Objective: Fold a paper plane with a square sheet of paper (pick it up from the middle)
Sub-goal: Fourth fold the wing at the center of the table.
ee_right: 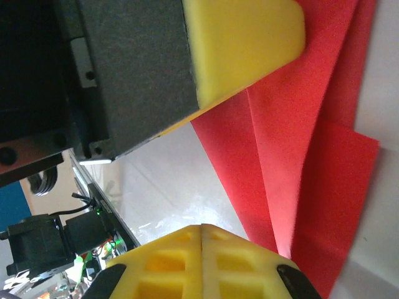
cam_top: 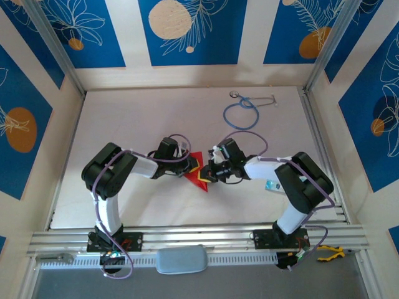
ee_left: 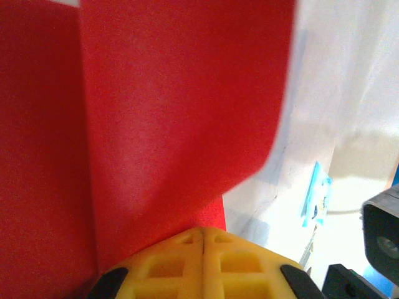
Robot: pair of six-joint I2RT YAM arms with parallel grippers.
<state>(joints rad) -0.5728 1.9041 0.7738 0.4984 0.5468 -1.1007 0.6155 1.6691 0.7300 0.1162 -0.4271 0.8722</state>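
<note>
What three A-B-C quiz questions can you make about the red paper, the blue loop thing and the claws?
1. Where is the red paper? A) by the far wall B) between the left claw and the right claw C) on the floor
2. What colour is the stethoscope tube? A) blue B) green C) black
3. How are the right claw's pads? A) wide apart B) pressed together C) around the stethoscope

Answers: B, both claws meet at it; A, its loop is blue; B, the yellow pads touch along one seam.
</note>
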